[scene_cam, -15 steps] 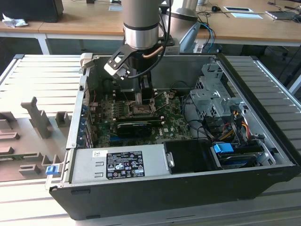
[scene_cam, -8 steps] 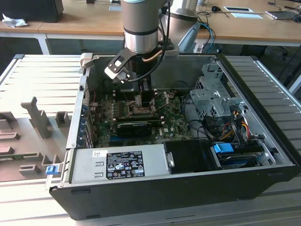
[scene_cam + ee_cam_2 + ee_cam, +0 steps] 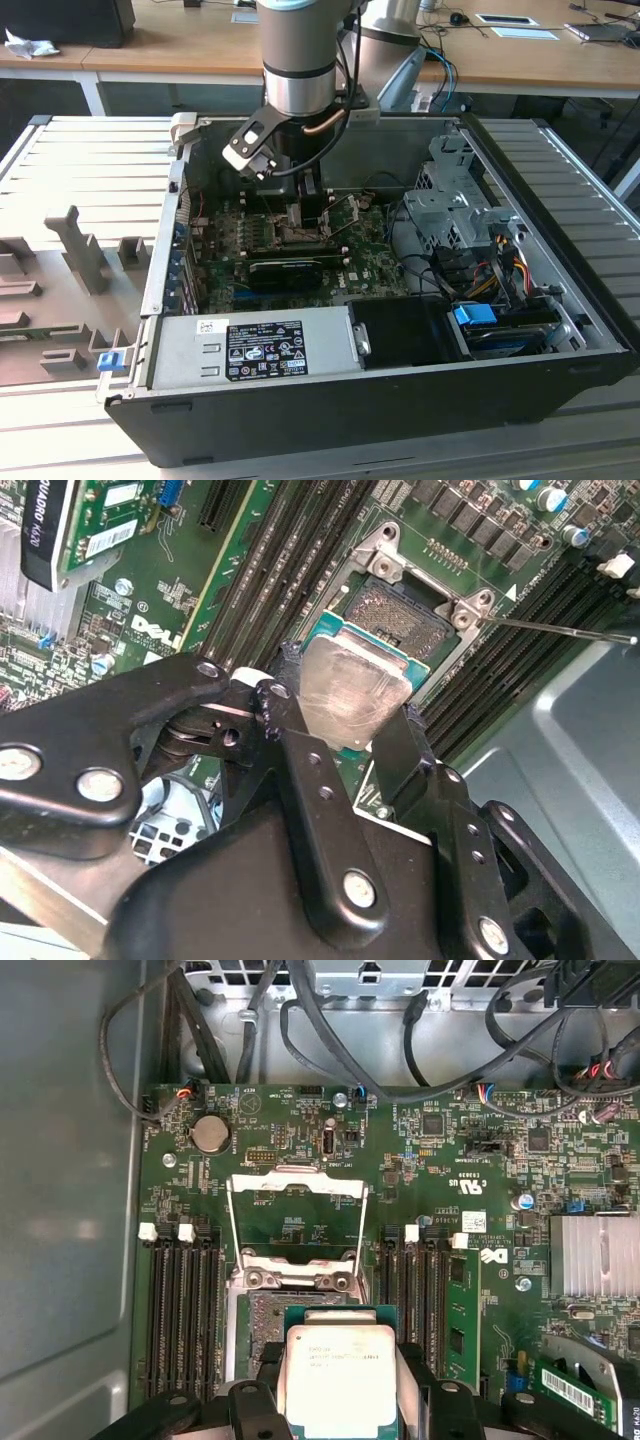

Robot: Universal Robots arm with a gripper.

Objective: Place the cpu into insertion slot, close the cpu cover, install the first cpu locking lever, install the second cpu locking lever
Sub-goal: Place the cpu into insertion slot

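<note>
Holding the cpu (image 3: 340,1380) clamped between your jaws, you have it just over the insertion slot (image 3: 405,610), whose cpu cover (image 3: 295,1184) stands swung open.

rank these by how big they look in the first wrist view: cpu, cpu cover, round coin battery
1. cpu and cpu cover: they look about alike, and the cpu is held nearer the camera, so I won't rank them.
2. coin battery: plainly smallest.

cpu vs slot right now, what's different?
The cpu has a pale silver face; the slot has a dark centre. The cpu is clamped in the gripper, not seated; the slot sits open in the green board, partly behind the cpu. Both are square.
</note>
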